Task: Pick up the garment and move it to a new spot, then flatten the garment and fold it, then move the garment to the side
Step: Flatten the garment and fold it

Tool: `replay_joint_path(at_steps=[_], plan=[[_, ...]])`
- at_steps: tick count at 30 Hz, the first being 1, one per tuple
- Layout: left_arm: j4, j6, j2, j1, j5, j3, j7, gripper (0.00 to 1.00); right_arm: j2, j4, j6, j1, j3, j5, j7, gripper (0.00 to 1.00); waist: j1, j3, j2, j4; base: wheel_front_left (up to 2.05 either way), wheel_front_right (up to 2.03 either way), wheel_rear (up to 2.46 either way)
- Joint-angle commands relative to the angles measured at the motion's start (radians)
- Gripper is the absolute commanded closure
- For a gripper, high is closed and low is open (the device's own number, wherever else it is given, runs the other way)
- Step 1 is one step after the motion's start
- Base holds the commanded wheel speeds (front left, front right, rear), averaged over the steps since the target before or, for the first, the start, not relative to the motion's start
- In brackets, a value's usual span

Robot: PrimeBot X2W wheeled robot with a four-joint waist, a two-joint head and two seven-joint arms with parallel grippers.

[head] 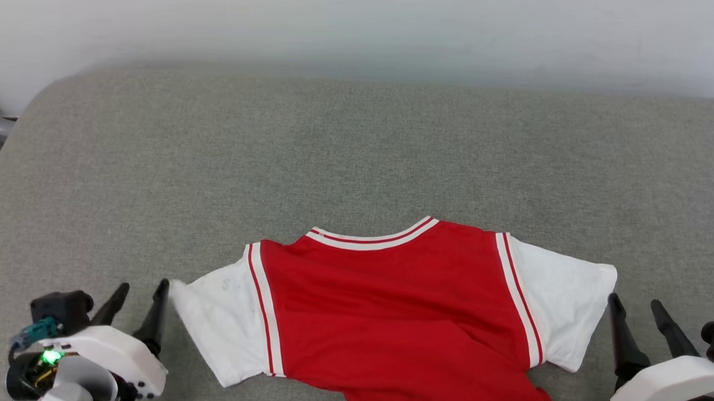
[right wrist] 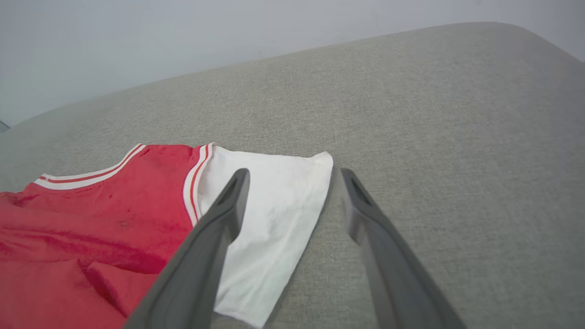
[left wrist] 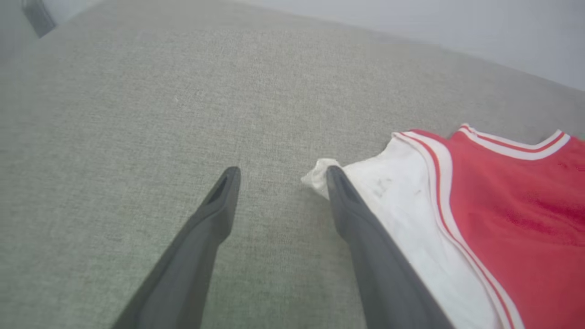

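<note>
The garment [head: 401,309] lies spread, plain red side up, at the near edge of the grey fabric worktop [head: 359,141], apparently placed and mostly flattened, with the left tool [head: 143,285] and right tool [head: 635,300] released and empty at either side, so folding and moving it aside remain.

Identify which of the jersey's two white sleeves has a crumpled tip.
The sleeve beside the left claw: its end bunches to a puckered point, while the sleeve beside the right claw lies flat with a straight cuff.
</note>
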Motion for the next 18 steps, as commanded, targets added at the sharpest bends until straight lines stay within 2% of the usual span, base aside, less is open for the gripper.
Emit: replay_joint_path(at_steps=[1,5,11,18], plan=[[-0.016,0.005,-0.010,-0.009,0.008,0.028,-0.014,0.00,0.001,0.011,-0.001,-0.013,-0.012,0.003,0.003,0.00,0.0000,-0.009,0.0000,-0.001,0.00,0.00,0.00],[-0.083,0.019,-0.026,0.000,0.068,0.109,-0.023,0.00,0.001,0.043,-0.001,-0.028,-0.041,-0.008,0.012,0.00,0.0000,-0.023,0.0000,-0.002,0.00,0.00,0.00],[-0.211,0.023,-0.083,0.053,0.179,0.218,-0.023,0.00,0.001,0.117,-0.001,-0.077,-0.091,-0.010,0.078,0.00,0.0000,-0.031,0.0000,0.000,0.00,0.00,0.00],[-0.316,0.031,-0.127,0.091,0.265,0.254,-0.023,0.00,-0.010,0.202,-0.001,-0.173,-0.105,-0.053,0.218,0.00,0.0000,-0.018,0.0000,0.023,0.00,0.00,0.00]])
